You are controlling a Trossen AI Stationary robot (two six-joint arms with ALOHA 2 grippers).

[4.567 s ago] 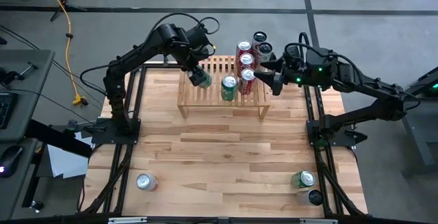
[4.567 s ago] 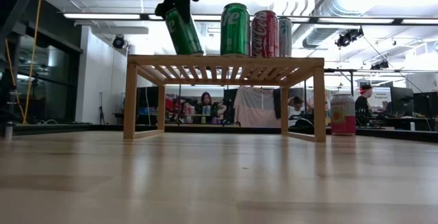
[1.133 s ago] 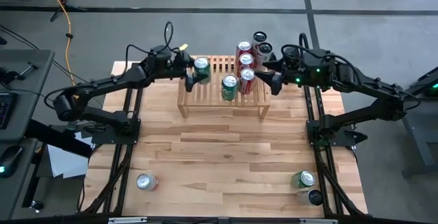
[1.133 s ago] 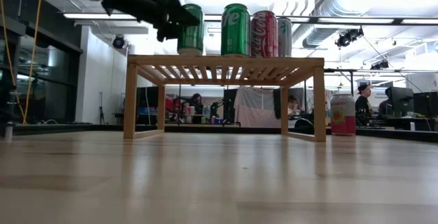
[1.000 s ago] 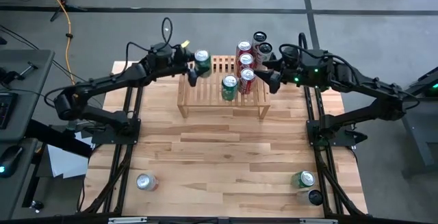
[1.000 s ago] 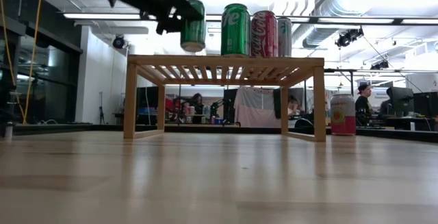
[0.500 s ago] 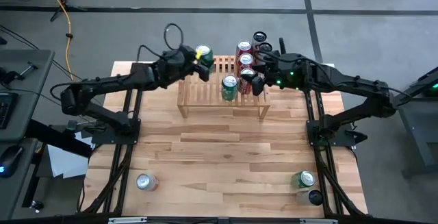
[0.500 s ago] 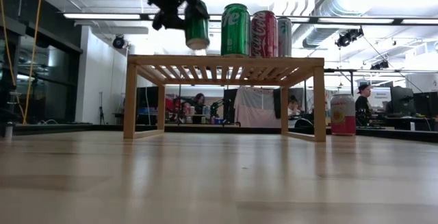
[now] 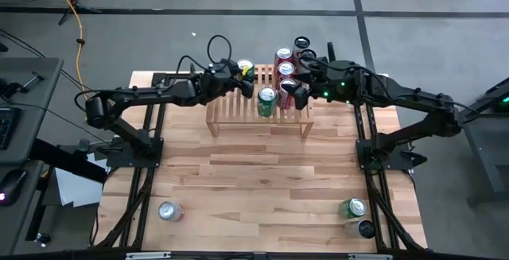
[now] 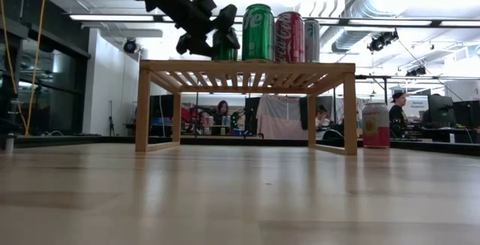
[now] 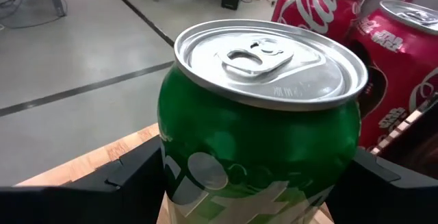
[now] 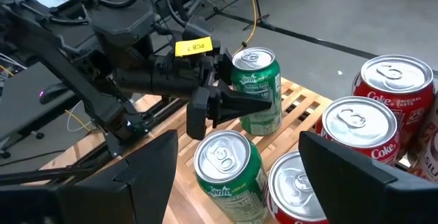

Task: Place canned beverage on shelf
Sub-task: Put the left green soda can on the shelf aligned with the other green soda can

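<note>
The left gripper [image 9: 241, 75] is clasping a glossy green can [image 11: 260, 114] between its dark fingers [image 12: 236, 104], holding the smooth silver-lidded cylinder upright over the back of the shelf [image 9: 231, 109], a pale wooden rack with thin parallel slats. Whether its base is touching the slats is unclear. Beside it, another green can [image 9: 266, 99] and red cans [image 9: 285, 71] are standing on the slats. The right gripper [image 9: 296, 95] is hovering over them, fingers spread wide and gripping nothing.

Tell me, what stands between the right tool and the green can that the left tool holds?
A second green can, upright on the shelf slats, as the right wrist view shows.
</note>
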